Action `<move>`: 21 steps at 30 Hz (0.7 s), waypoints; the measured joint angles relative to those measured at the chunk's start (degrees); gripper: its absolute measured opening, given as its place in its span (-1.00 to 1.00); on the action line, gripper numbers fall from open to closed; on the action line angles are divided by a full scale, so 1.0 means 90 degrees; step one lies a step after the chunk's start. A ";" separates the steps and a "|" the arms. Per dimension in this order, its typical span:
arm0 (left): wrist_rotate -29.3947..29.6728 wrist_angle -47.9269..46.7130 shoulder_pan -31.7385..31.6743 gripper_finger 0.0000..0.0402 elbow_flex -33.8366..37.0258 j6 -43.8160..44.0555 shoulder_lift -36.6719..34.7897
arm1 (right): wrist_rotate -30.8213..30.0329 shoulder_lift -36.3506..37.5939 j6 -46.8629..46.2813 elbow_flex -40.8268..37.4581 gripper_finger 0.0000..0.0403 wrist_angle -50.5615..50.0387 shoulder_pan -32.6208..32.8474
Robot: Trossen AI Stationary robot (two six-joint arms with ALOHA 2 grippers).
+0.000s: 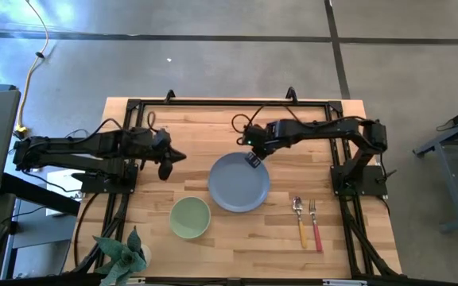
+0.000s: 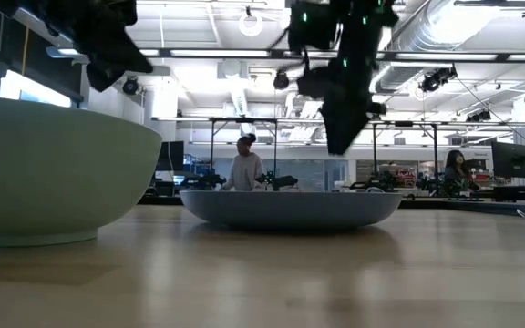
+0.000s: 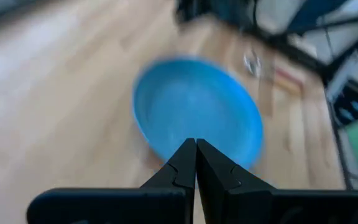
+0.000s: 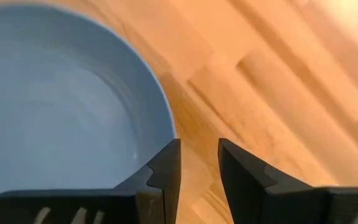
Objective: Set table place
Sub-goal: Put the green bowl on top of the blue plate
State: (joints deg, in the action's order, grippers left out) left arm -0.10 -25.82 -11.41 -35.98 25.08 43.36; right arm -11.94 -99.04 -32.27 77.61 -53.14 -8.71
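The grey-blue plate [image 1: 239,184] lies on the wood table [image 1: 157,238] near its middle. The pale green bowl [image 1: 190,217] stands to the plate's near left. The yellow-handled spoon [image 1: 300,222] and red-handled fork [image 1: 315,226] lie side by side to the plate's right. My right gripper [image 4: 199,155] hovers over the plate's far rim [image 4: 160,106], its fingers a little apart and empty; in the low view it [image 2: 340,137] hangs clear above the plate [image 2: 290,208]. My left gripper [image 3: 196,148] is shut and empty, in the air left of the plate [image 3: 197,112].
A black metal frame [image 1: 213,103] runs along the table's far edge and sides. A green leafy object [image 1: 122,253] sits at the near left corner. Bare wood lies between the bowl and the cutlery. People stand in the room beyond [image 2: 244,169].
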 joint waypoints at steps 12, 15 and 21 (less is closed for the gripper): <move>0.0404 -0.3467 0.1659 -0.98 -0.2971 -0.0135 0.2816 | -0.0581 0.0830 0.0501 0.0665 -0.51 -0.0464 0.0000; 0.0151 -0.3576 0.1936 -0.86 -0.3322 -0.0581 0.3451 | -0.0663 0.0979 0.0622 0.0665 -0.51 -0.0703 0.0002; 0.0105 -0.3583 0.2400 -0.45 -0.3672 -0.0747 0.4441 | -0.0674 0.1134 0.0812 0.0663 -0.51 -0.1223 0.0041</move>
State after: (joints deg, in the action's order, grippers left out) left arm 0.85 -58.06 10.20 -69.03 18.36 83.33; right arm -18.01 -88.83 -24.96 83.57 -64.15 -8.34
